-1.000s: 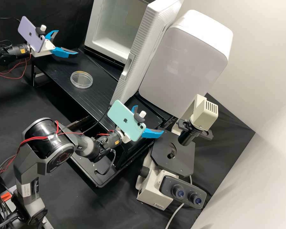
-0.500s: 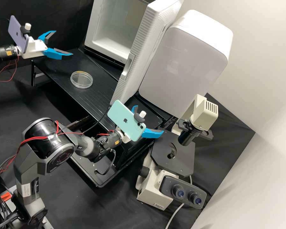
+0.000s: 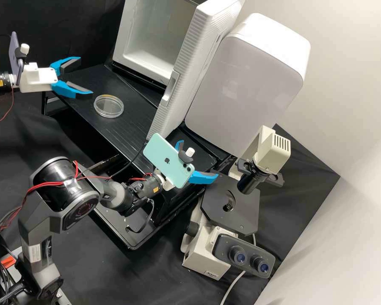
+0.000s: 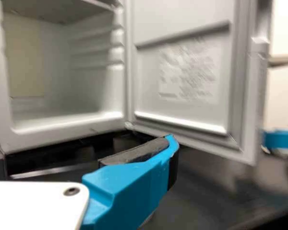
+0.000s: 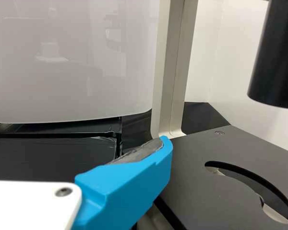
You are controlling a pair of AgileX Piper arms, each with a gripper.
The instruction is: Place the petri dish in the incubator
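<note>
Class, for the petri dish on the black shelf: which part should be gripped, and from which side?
Grip the rim of the petri dish across its width, jaws on opposite walls, coming from the side, level with the shelf. It lies flat and shallow on the black shelf, but a sideways approach would probably find enough wall to hold. The open left gripper is nearest.
</note>
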